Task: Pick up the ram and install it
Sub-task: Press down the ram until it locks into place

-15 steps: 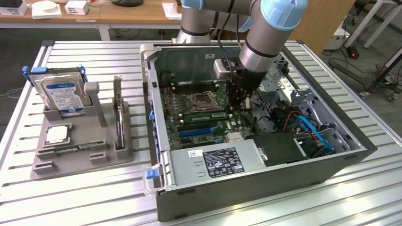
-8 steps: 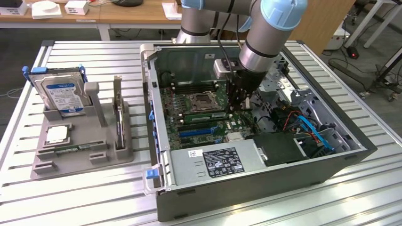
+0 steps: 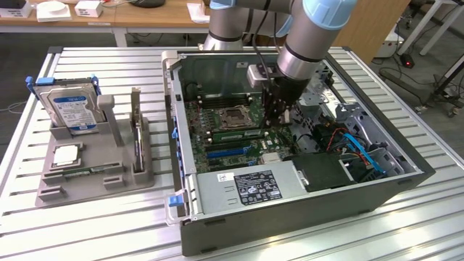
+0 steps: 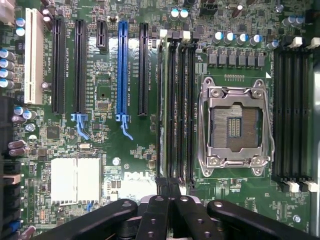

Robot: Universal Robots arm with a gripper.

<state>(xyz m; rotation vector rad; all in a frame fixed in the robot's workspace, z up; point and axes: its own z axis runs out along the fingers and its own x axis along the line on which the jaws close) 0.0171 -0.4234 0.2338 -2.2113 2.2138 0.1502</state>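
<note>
Grey tower case (image 3: 290,212) lies open on the slatted table (image 3: 108,223), motherboard (image 4: 105,150) exposed. Gripper (image 3: 279,117) is down inside the case, fingers pressed together, tips at the end of the memory slots beside the CPU socket (image 4: 234,127). A ram (image 4: 160,110) stick sits edge-up in the outermost slot, apparently seated; grip on it not clear. Risk: a tilted stick or unlatched clips would leave it half-seated, and pushing could bend the board. Outside the case, the grey holder (image 3: 94,163) keeps the hard drive (image 3: 73,109) and spare ram stick (image 3: 136,130).

Green motherboard (image 4: 135,155), blue slot (image 4: 122,67), black jaws, green ram (image 3: 233,133), grey holder (image 3: 94,174).
</note>
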